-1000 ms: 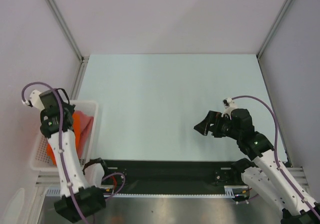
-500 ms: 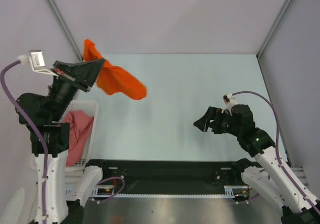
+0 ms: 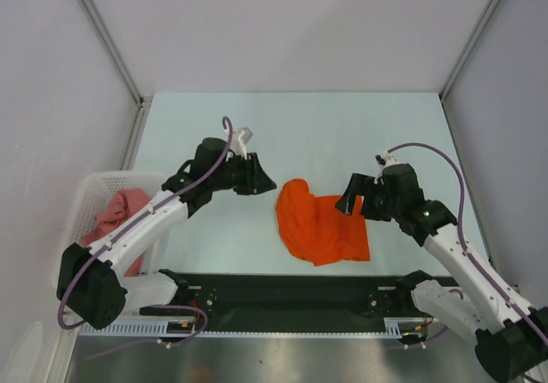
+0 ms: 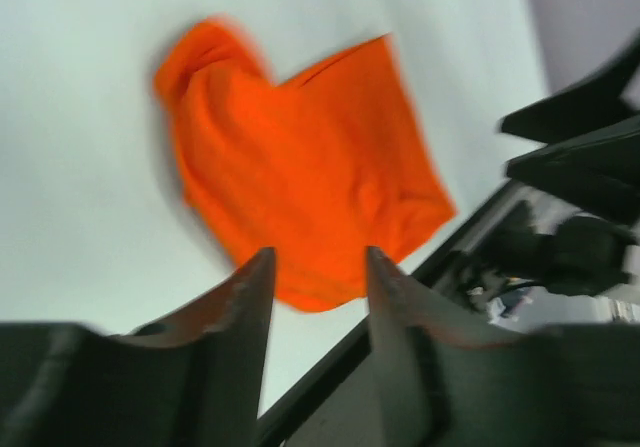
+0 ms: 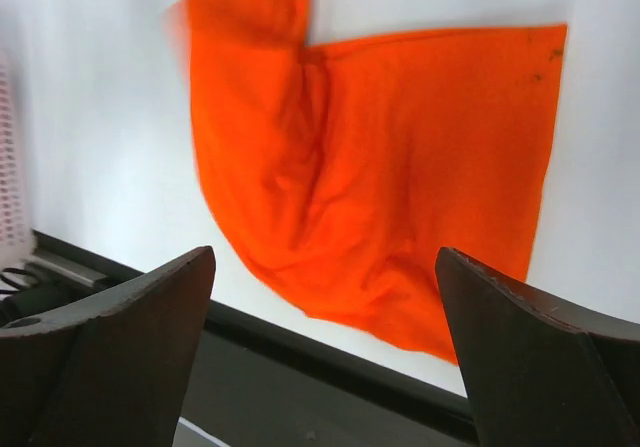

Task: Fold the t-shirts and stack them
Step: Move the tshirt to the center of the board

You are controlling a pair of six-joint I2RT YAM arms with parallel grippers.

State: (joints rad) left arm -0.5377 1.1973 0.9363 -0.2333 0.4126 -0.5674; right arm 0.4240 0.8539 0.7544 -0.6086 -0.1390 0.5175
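Nearest: black strip (image 3: pixel 282 284) along the front edge of the pale counter (image 3: pixel 300 134). Just past it lies the orange t-shirt (image 3: pixel 321 224), rumpled and unfolded, on the counter a bit R of centre, not gripped by either tool. Its R side ends in a fairly straight edge; the L part is bunched into a rounded lump w/ creases. The R wrist cam sees the same shirt (image 5: pixel 390 167) from above, w/ a few tiny dark specks nr one corner.

At about the same depth, far L: white lattice basket (image 3: pixel 86 186) w/ the salmon-pink t-shirt (image 3: pixel 116 212) crumpled inside, partly behind the L arm (image 3: pixel 145 224). The two shirts are well apart, neither folded, not stacked.

A little further back, the R tool (image 3: pixel 345 201) hangs at the orange shirt's far-R corner. Its fingers are spread wide and hold nothing. In its own cam (image 5: pixel 320 262) the two dark fingers stand well apart, w/ the cloth visible btwn them but beyond the tips, not pinched.

The L tool (image 3: pixel 261 180) sits further back, L of the shirt and apart from it, pointing toward it. Its fingers are parted w/ a clear gap and hold nothing. Its wrist cam (image 4: pixel 315 267) is blurred but shows the orange cloth (image 4: pixel 300 177) lying on the counter past the tips.

Beyond both tools the counter runs to the grey rear wall (image 3: pixel 291 32).
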